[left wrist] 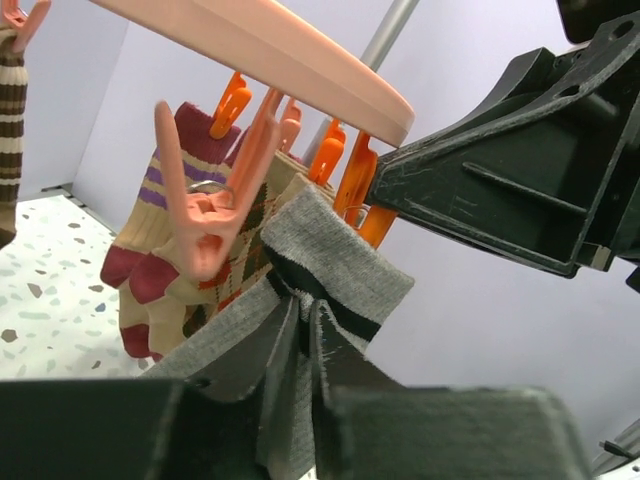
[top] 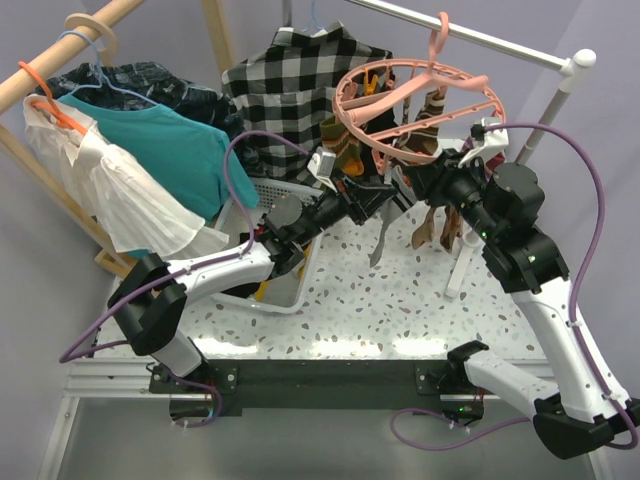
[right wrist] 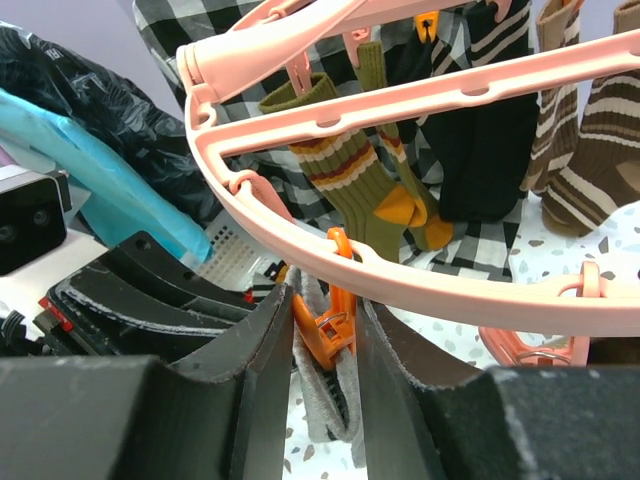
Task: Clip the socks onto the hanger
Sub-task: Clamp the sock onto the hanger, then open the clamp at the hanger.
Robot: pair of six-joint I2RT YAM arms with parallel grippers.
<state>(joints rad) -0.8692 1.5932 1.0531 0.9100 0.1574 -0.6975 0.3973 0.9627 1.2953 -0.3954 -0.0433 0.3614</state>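
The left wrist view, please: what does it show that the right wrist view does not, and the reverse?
Only the left wrist shows an argyle sock behind the grey sock. Only the right wrist shows the olive striped sock, the checked shirt and the white basket. Both show the pink hanger, the grey sock and the orange peg at the right claw.

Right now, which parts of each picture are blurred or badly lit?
Top external: mostly sharp, with bright glare along the table's front edge. Left wrist: the left gripper is dark and out of focus at the bottom, the grey sock it pinches is sharp. Right wrist: the right gripper is dark and soft, the orange peg it grips and the olive sock are clear.
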